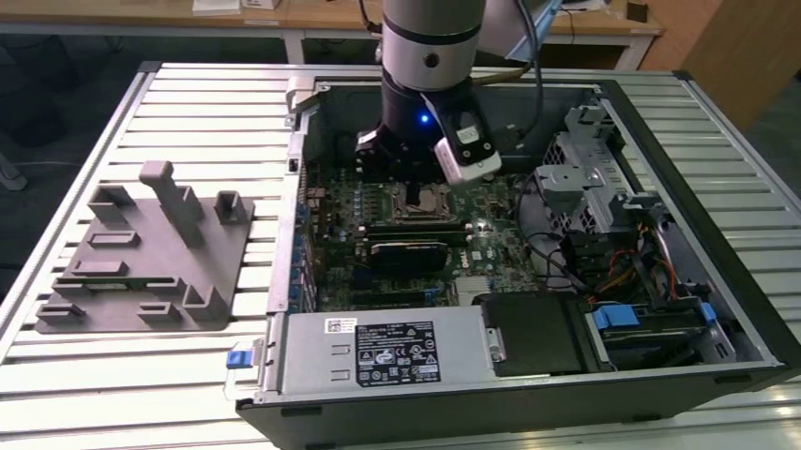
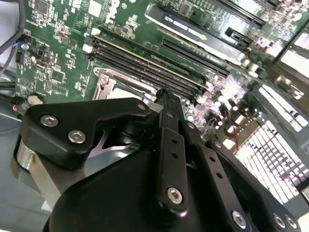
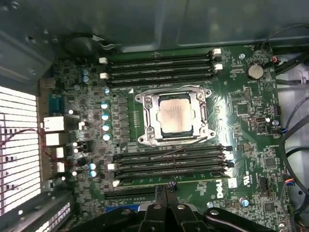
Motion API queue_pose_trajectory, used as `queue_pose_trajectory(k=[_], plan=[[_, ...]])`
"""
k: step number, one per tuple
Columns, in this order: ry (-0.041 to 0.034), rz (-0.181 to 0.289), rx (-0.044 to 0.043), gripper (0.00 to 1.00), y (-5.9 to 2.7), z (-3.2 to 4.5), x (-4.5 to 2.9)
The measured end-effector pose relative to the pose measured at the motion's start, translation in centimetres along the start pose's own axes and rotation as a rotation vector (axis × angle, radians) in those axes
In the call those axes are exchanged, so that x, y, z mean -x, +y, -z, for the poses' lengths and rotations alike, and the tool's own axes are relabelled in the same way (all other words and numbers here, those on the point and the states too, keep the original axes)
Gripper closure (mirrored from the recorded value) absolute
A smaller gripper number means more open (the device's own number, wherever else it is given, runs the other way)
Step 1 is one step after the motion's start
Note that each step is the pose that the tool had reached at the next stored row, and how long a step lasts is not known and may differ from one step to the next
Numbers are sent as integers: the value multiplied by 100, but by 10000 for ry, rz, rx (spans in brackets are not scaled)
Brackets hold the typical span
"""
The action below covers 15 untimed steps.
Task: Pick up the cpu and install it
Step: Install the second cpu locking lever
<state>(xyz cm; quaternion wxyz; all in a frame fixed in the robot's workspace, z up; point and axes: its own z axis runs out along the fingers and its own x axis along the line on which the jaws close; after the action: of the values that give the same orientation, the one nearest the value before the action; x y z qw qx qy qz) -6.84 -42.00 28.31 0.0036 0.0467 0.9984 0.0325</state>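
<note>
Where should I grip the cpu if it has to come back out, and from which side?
The cpu lies flat in the socket frame on the motherboard, top face up. The frame hugs its edges, so come straight down from above, probably pinching two opposite edges.

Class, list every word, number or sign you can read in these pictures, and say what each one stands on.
Little text can be quoted.
Black label on the power supply: white print, too small to read.
White sticker beside that label: too small to read.
Motherboard: white lettering "DELL"; tiny component marks, not legible.
cpu lid: faint marks, not legible.
</note>
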Motion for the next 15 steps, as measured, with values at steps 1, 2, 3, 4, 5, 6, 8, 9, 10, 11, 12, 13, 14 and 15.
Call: queue_pose_trajectory(k=[1,2,3,4,5,6,8,9,10,11,12,13,14,15], plan=[[-2,0,-15,89,2,-18,9],[-3,1,-32,89,5,-34,16],[-4,3,-47,89,8,-51,22],[-5,4,-61,89,12,-70,28],[-6,5,-69,89,16,-88,33],[-7,8,-74,89,22,-105,37],[-6,15,-79,89,40,-132,41],[-7,21,-78,89,51,-144,41],[-6,26,-78,89,62,-156,40],[-5,30,-79,89,73,-168,39],[-6,35,-77,89,84,-181,38],[-6,40,-75,89,91,-195,37],[-6,47,-74,89,95,-209,37],[-5,52,-76,89,98,-221,36]])
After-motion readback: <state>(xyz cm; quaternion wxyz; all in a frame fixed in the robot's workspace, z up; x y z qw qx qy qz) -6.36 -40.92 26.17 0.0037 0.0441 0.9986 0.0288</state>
